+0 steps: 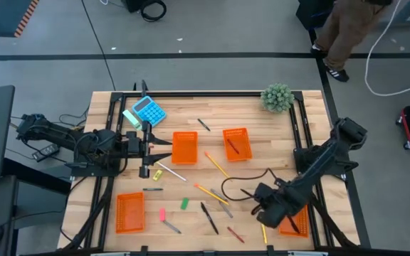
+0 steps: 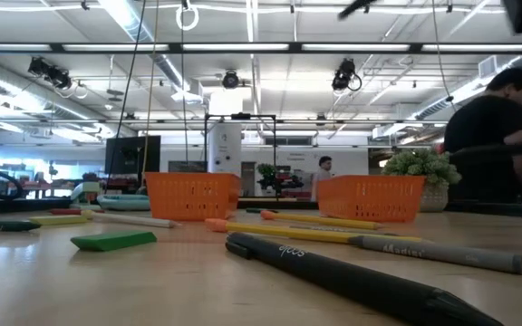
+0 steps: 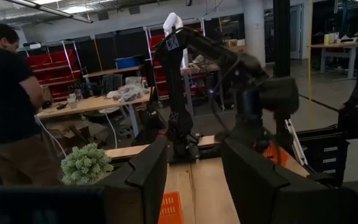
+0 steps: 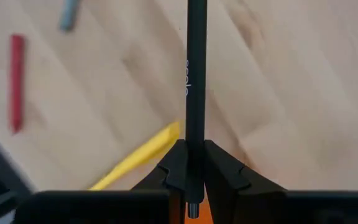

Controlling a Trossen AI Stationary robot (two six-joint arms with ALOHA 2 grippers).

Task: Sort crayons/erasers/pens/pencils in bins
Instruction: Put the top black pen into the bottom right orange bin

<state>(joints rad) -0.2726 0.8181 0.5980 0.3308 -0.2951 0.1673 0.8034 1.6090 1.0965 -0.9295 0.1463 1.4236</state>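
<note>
My right gripper (image 1: 263, 210) hangs over the table's near right part, pointing down, shut on a black pen (image 4: 196, 74). Beside it stands an orange bin (image 1: 295, 222), partly under the arm. Three more orange bins (image 1: 184, 147) (image 1: 236, 143) (image 1: 129, 212) stand on the table. Loose pencils (image 1: 216, 165), another black pen (image 1: 208, 217), a green eraser (image 1: 184, 203), a pink eraser (image 1: 162, 212) and a red crayon (image 4: 16, 81) lie flat on the wood. My left gripper (image 3: 194, 180) waits open at the table's left, held level above it. My right gripper pinches the black pen near one end (image 4: 193, 163) between its two fingers, which come from above. The short end sticks out just past the fingers, and the long rest runs away from them. The pen is lifted clear of the table.
A blue calculator (image 1: 149, 110) lies at the far left and a small green plant (image 1: 277, 97) at the far right. A black cable (image 1: 237, 182) loops over the wood near my right arm. A person (image 1: 344, 32) stands beyond the far right corner.
</note>
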